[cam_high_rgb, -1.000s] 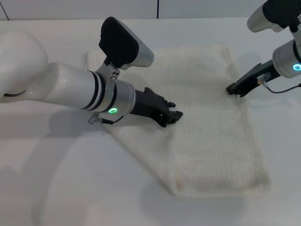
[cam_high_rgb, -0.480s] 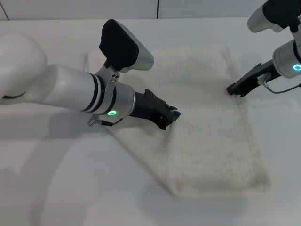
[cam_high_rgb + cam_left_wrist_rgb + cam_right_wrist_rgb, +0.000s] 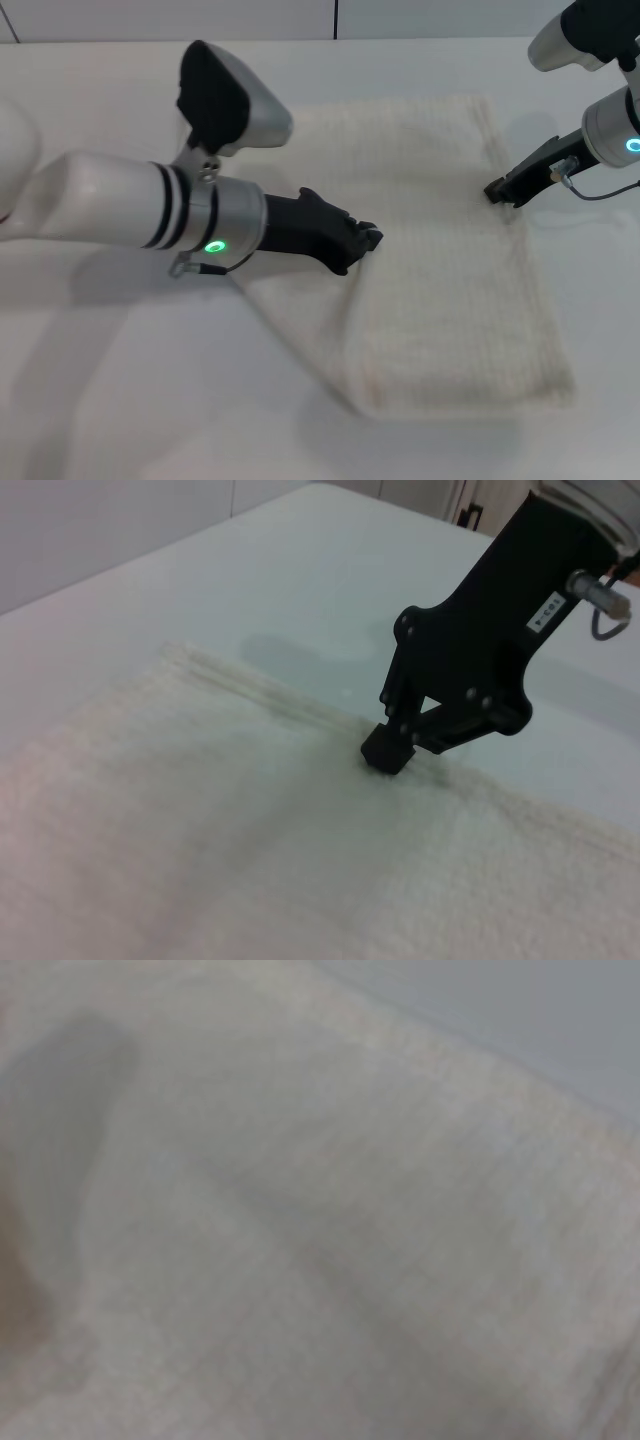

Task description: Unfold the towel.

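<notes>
The cream-white towel (image 3: 440, 270) lies folded on the white table, with a layer's edge running down its middle. My left gripper (image 3: 368, 238) rests low on that middle edge, its black fingers closed on the cloth. My right gripper (image 3: 494, 190) sits at the towel's right hem. It also shows in the left wrist view (image 3: 388, 757), with its fingertips together and pinching the hem. The towel (image 3: 200, 830) fills the near part of that view. The right wrist view shows towel cloth (image 3: 350, 1210) up close and some table at the top right.
The white table (image 3: 120, 400) surrounds the towel on all sides. A cable loop (image 3: 600, 190) hangs by my right wrist. My left forearm (image 3: 130, 205) crosses over the towel's left part.
My left gripper's fingers were apart one second ago and have closed on the towel's middle edge. The left forearm has swung a little to the left. The right arm has hardly moved.
</notes>
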### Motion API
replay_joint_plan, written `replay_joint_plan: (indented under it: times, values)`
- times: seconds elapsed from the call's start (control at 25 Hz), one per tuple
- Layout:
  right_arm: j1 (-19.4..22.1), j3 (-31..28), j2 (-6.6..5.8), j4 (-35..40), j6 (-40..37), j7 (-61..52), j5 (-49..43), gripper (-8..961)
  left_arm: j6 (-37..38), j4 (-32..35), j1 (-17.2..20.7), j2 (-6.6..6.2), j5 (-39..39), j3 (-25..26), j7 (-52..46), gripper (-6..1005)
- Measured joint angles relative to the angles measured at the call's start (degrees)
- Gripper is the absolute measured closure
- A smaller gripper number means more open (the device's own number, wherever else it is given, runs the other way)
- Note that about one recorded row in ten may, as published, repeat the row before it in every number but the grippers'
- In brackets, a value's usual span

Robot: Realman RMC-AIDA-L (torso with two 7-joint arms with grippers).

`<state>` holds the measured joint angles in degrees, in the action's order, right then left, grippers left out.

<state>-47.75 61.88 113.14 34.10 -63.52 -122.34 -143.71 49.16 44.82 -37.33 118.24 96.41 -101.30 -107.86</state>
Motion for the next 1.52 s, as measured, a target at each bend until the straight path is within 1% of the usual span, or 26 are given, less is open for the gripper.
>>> replay_joint_plan:
  times: [0.04, 0.08, 0.2, 0.24, 0.28, 0.4, 0.48, 0.6, 0.64, 0.76, 0.8, 0.84, 0.88, 0.92, 1.0, 1.04, 1.08, 1.16, 1.2, 1.24, 1.28, 1.44, 1.52]
  values:
    - [-0.01, 0.00, -0.01, 0.00, 0.00, 0.00, 0.00, 954, 1.95, 0.38, 1.02, -0.07, 0.14, 1.93, 1.00, 934]
    - [-0.01, 0.00, -0.01, 0.00, 0.00, 0.00, 0.00, 954, 1.95, 0.38, 1.02, -0.07, 0.14, 1.93, 1.00, 937]
    - [-0.03, 0.00, -0.07, 0.00, 0.01, 0.00, 0.00, 954, 5.00, 0.48, 2.78, -0.07, 0.15, 5.44, 2.77, 944]
    - [-0.03, 0.00, -0.11, 0.00, 0.06, 0.00, 0.00, 954, 6.70, 0.65, 4.02, -0.07, 0.09, 7.74, 4.04, 944]
    - [-0.03, 0.00, -0.11, 0.00, 0.06, 0.00, 0.00, 954, 6.70, 0.65, 4.02, -0.07, 0.09, 7.74, 4.04, 943]
    - [-0.02, -0.05, -0.22, 0.00, 0.09, 0.00, 0.00, 954, 9.57, 1.13, 5.78, -0.06, -0.07, 11.23, 5.89, 944]
    - [-0.04, -0.08, -0.30, 0.00, 0.15, 0.00, 0.00, 954, 12.83, 1.53, 7.59, -0.12, -0.05, 14.68, 7.72, 945]
    - [-0.17, -0.09, -0.36, 0.00, 0.16, 0.00, 0.00, 954, 14.16, 1.58, 8.23, -0.20, 0.05, 15.85, 8.46, 946]
    - [-0.24, -0.09, -0.41, 0.00, 0.16, 0.00, 0.00, 954, 15.85, 1.75, 9.13, -0.26, 0.19, 16.90, 9.85, 947]
    - [-0.31, -0.09, -0.45, 0.00, 0.15, 0.00, 0.01, 954, 17.68, 2.06, 10.11, -0.28, 0.22, 18.04, 11.64, 947]
    - [-0.34, -0.09, -0.48, 0.00, 0.15, 0.00, 0.01, 954, 18.73, 2.19, 10.60, -0.29, 0.22, 18.82, 12.54, 946]
    - [-0.38, -0.09, -0.53, 0.00, 0.12, 0.00, 0.01, 954, 21.11, 2.31, 11.44, -0.30, 0.13, 20.90, 14.29, 945]
    - [-0.38, -0.09, -0.53, 0.00, 0.12, 0.00, 0.01, 954, 21.11, 2.31, 11.44, -0.30, 0.13, 20.90, 14.29, 944]
    - [-0.41, -0.09, -0.58, 0.00, 0.11, -0.02, 0.01, 954, 22.33, 2.32, 11.70, -0.30, 0.06, 21.93, 15.05, 943]
    - [-0.42, -0.09, -0.60, 0.00, 0.10, -0.03, 0.01, 954, 25.07, 2.33, 12.28, -0.29, -0.08, 24.71, 16.63, 943]
    - [-0.42, -0.09, -0.63, 0.00, 0.09, -0.05, 0.01, 954, 27.56, 2.28, 12.70, -0.22, -0.13, 27.27, 17.86, 943]
    - [-0.42, -0.09, -0.63, 0.00, 0.09, -0.05, 0.01, 954, 27.56, 2.28, 12.70, -0.22, -0.13, 27.27, 17.86, 943]
    - [-0.42, -0.11, -0.64, 0.00, 0.06, -0.19, -0.38, 954, 30.95, 1.54, 13.00, -0.18, -0.18, 31.27, 19.54, 943]
    - [-0.42, -0.11, -0.64, 0.00, 0.06, -0.19, -0.38, 954, 30.95, 1.54, 13.00, -0.18, -0.18, 31.27, 19.54, 943]
    - [-0.42, -0.11, -0.65, -0.05, 0.07, -0.41, -0.91, 954, 32.57, 1.08, 13.28, -0.25, -0.20, 33.43, 20.18, 943]
    - [-0.42, -0.11, -0.65, -0.05, 0.07, -0.41, -0.91, 954, 32.57, 1.08, 13.28, -0.25, -0.20, 33.43, 20.18, 942]
    - [-0.42, -0.21, -0.65, -0.48, 0.10, -0.52, -1.27, 954, 35.12, 0.84, 14.39, -0.30, -0.23, 36.88, 21.40, 942]
    - [-0.42, -0.31, -0.65, -0.48, 0.11, -0.52, -1.27, 954, 35.54, 0.79, 14.54, -0.30, -0.24, 37.09, 21.58, 942]
